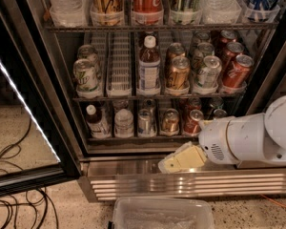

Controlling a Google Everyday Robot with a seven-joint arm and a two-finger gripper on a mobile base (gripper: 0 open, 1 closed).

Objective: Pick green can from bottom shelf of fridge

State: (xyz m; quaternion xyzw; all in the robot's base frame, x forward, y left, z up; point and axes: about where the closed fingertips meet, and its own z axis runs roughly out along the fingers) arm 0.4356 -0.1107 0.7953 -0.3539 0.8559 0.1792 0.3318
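Note:
The fridge stands open, with its steel sill and ribbed grille at the bottom. On the bottom shelf stand a small bottle, a pale can, a silver can, a bronze can and a red can. At the shelf's right end a dark can, likely the green can, shows only its top behind my arm. My gripper, cream-coloured, points left in front of the steel sill, just below the bottom shelf and under the bronze and red cans. It holds nothing that I can see.
My white arm covers the fridge's lower right corner. The glass door stands open at the left, with black cables on the floor. A clear plastic bin sits below the grille. Higher racks hold cans and bottles.

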